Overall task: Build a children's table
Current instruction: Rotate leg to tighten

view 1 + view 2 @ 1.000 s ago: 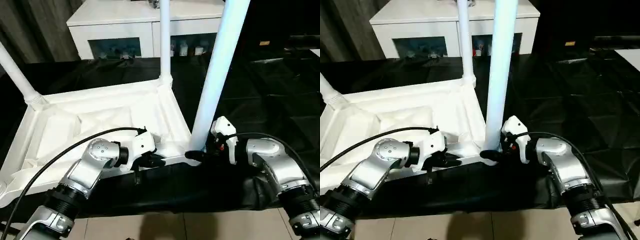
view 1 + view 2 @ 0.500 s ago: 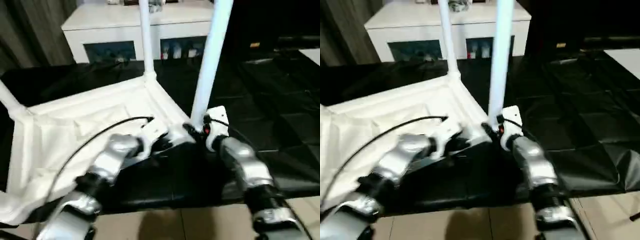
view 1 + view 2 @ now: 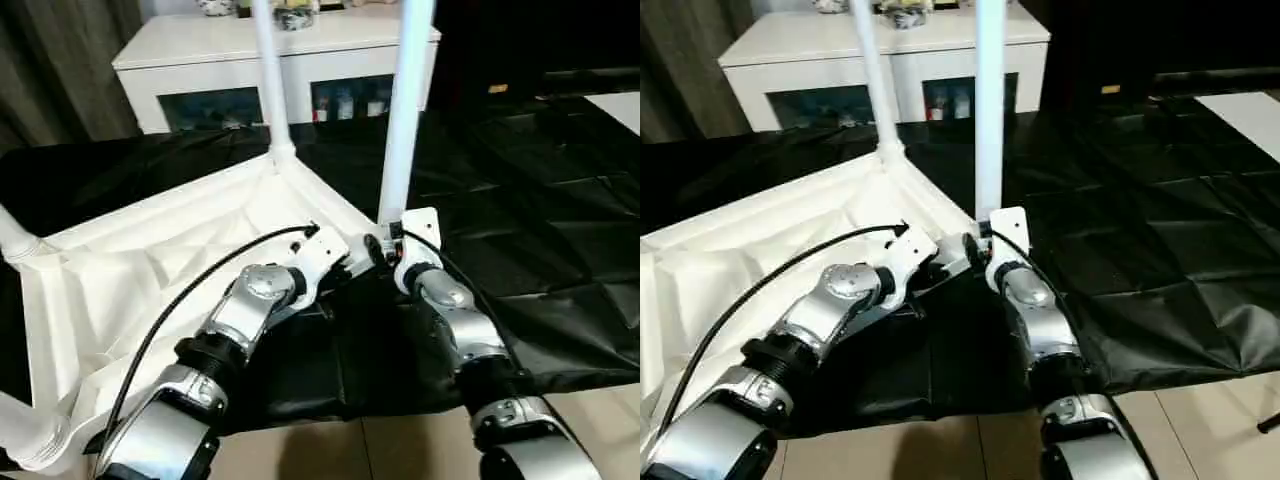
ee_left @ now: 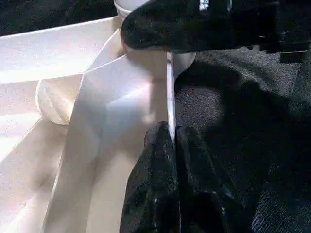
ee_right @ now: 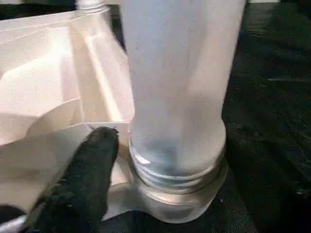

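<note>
The children's table lies upside down: its white ribbed tabletop (image 3: 120, 290) rests on black cloth. One white leg (image 3: 405, 110) stands upright in the near right corner socket (image 5: 177, 194). A second leg (image 3: 268, 80) rises from the far corner, and two more (image 3: 12, 238) (image 3: 25, 435) stick out at the left. My left gripper (image 3: 345, 266) is shut on the tabletop's thin rim (image 4: 171, 87) just beside that socket. My right gripper (image 3: 383, 243) is open at the foot of the near right leg, with one black finger (image 5: 82, 184) beside the socket collar.
A white cabinet with glass doors (image 3: 260, 60) stands behind the work surface. Black cloth (image 3: 540, 200) covers the surface to the right of the tabletop. Tiled floor (image 3: 400, 450) runs along the near edge, under my forearms.
The head camera has moved, so the whole picture has shifted. Both grippers remain at the near right corner. The right gripper's fingers have spread away from the leg's foot.
</note>
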